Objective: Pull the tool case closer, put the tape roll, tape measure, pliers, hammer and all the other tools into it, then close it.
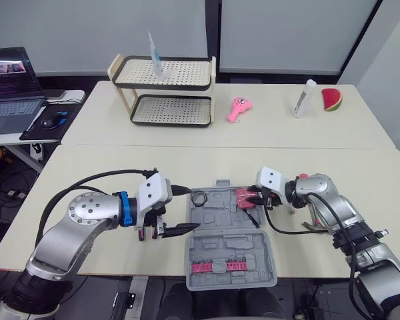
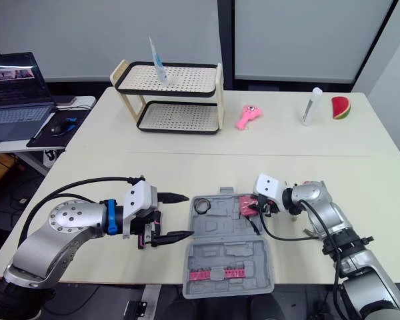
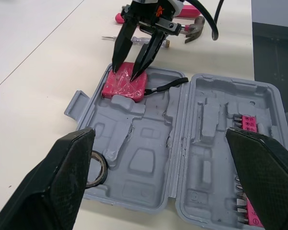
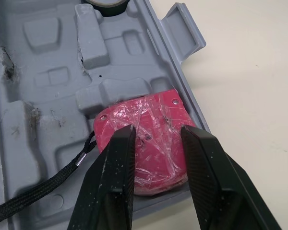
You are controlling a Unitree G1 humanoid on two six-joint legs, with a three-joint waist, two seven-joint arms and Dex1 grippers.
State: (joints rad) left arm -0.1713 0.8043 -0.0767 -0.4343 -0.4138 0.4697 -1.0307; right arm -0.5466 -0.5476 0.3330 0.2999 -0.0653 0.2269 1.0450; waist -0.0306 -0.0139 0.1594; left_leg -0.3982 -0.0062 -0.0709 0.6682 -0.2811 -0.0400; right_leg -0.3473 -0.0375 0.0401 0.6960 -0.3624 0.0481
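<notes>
Looking down on grey case [image 1: 230, 248] lying open on table [image 1: 120, 167], close to front edge, betw. the two arms

Seeing R gripper [image 4: 157, 134] reaching into far-right corner of case's rear half. Fingers set narrow, tips resting on top of pink tape measure [image 3: 126, 87], not hugging its sides, so apparently not carrying it

Finding tape measure sitting in its corner pocket, against case wall, w/ black strap [image 3: 165, 86] trailing toward hinge

Noting tape roll [image 3: 103, 168] lying in far-left corner of same half

Seeing L gripper [image 2: 191, 215] hanging wide open just left of case, about level w/ tape roll, holding nothing

Spotting hammer [image 3: 189, 26] & screwdriver [image 3: 134, 40] lying on table just beyond case, near R arm. Also pink bits [image 1: 219, 266] clipped into near half. Not making out pliers

Judging step in hand as seating tape measure; task looking early-to-mid, w/ several tools outside case & lid open

Doing it well prob. meaning:
- pressing straight down, gently, till sitting flush in pocket
- tucking strap inside rim, to avoid pinching it under lid at closing
- lifting straight up after, w/o snagging the shiny wrap or nudging case
- keeping L gripper clear of tape roll, or bracing case's left edge if sliding
</notes>
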